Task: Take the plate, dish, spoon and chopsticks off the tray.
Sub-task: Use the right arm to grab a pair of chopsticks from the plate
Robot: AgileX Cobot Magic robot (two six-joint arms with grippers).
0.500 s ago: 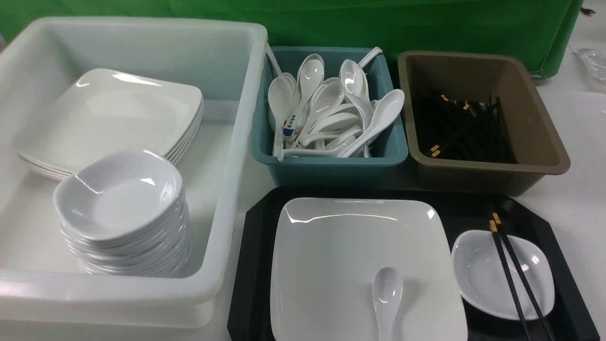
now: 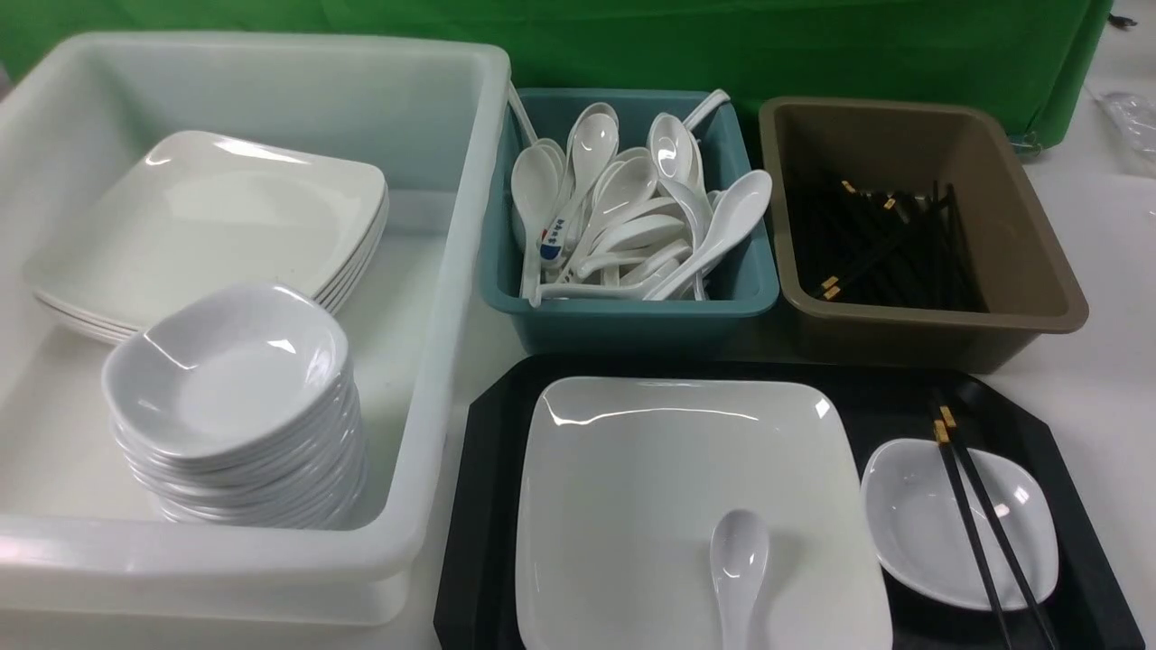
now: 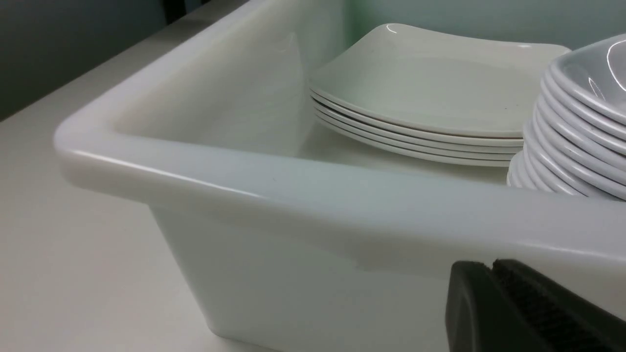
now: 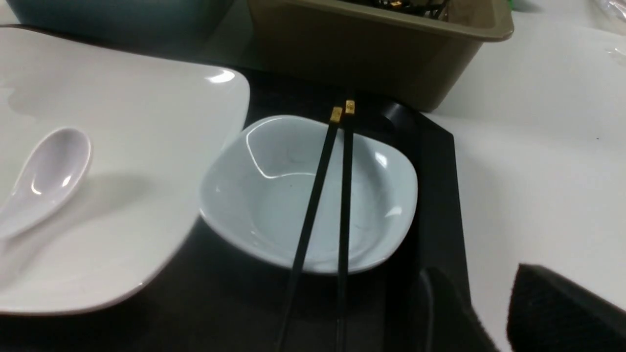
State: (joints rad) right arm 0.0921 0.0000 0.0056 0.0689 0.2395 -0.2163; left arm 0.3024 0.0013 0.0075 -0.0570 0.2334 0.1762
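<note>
Hovering at the tray's (image 4: 435,195) edge, our right gripper (image 4: 481,283) stands half open and empty. Just ahead, chopsticks (image 4: 314,205) lie across the dish (image 4: 274,205), with the spoon (image 4: 49,171) on the plate (image 4: 122,205) to its left. Our left gripper (image 3: 491,269), pinched shut, faces the white tub (image 3: 293,195).

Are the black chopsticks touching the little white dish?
Touching. The right wrist view shows the chopsticks lying straight across the dish, resting on its rim with no gap.

No text can be read. Small blue printed marks are seen on the handle of one white soup spoon (image 2: 553,236) in the teal tub (image 2: 623,318), but they are too blurred to be made out.
</note>
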